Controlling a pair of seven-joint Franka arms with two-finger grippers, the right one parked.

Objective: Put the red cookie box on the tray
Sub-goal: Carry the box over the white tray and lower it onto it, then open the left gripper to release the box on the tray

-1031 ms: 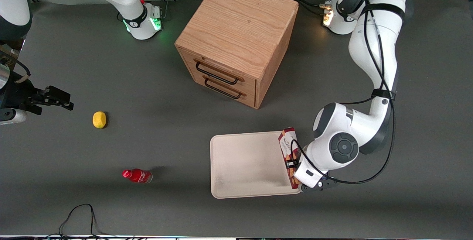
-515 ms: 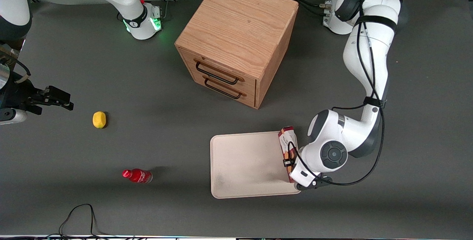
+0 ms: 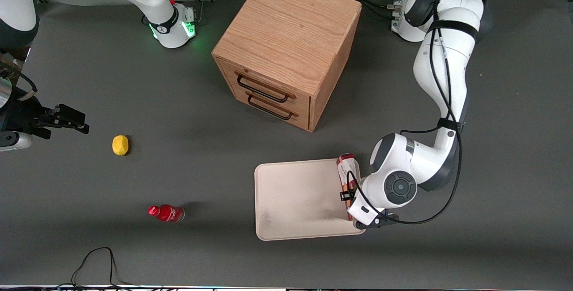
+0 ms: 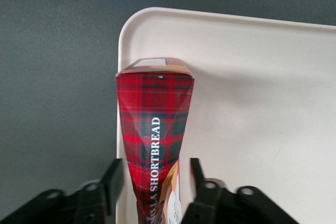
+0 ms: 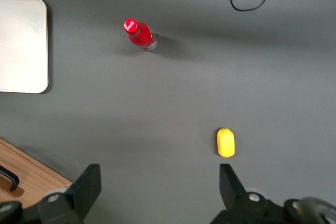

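Releasing the red cookie box (image 4: 155, 145) from between both fingers (image 4: 112, 179) of the hand (image 4: 153, 182), opening away from its two long sides. That box is over the edge of the tray (image 3: 295, 201) toward the working arm's end of the worktop (image 3: 179, 156), its length running along that edge, one end reaching the tray corner nearer the wooden drawer cabinet (image 3: 286, 49); whether touching the tray or hanging just above it, impossible to tell. Sitting well apart toward the parked arm's end: a small red bottle (image 3: 166, 213) and a lemon (image 3: 120, 144).
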